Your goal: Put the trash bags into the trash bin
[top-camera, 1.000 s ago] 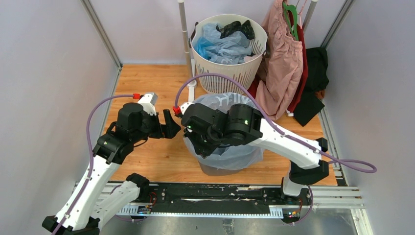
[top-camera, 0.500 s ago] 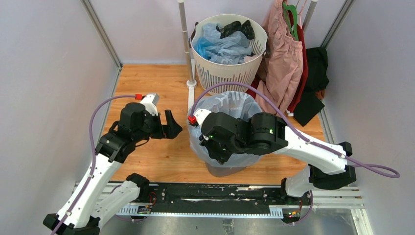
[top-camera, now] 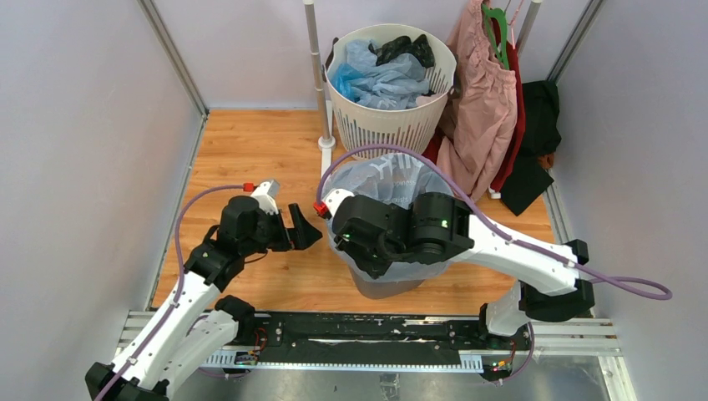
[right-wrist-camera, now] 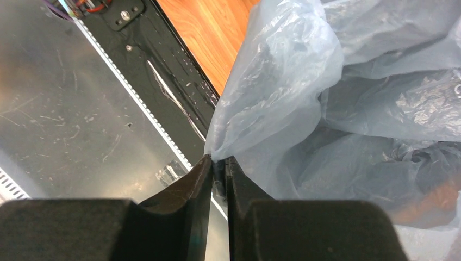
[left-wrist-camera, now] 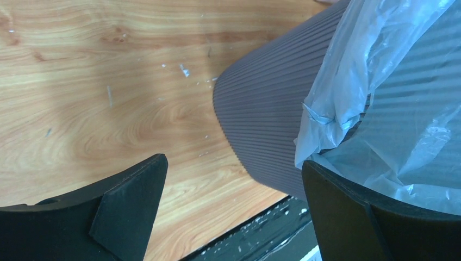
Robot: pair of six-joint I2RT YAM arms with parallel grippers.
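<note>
The pale blue see-through trash bag (top-camera: 384,177) lines the dark grey ribbed trash bin (top-camera: 380,288), its rim folded out over the edge. My right gripper (right-wrist-camera: 218,160) is at the bin's near rim. Its jaws stand a narrow slit apart, with the bag's edge (right-wrist-camera: 277,103) bunched at their tips. In the top view the right wrist (top-camera: 367,238) covers that spot. My left gripper (top-camera: 305,230) hangs wide open just left of the bin, empty; its wrist view shows the bin wall (left-wrist-camera: 266,119) and bag overhang (left-wrist-camera: 391,109) beside the right finger (left-wrist-camera: 348,217).
A round white slotted basket (top-camera: 392,125) behind the bin holds crumpled blue plastic (top-camera: 376,79) and dark items. A pink garment (top-camera: 480,109) and dark clothes (top-camera: 534,142) hang at the back right. A white pole (top-camera: 317,75) stands by the basket. The black rail (top-camera: 367,330) runs along the near edge.
My right arm swung right over the bin, then eased back left; its jaws parted a sliver on the bag's edge. The left arm drew nearer and toward the bin, still open.
</note>
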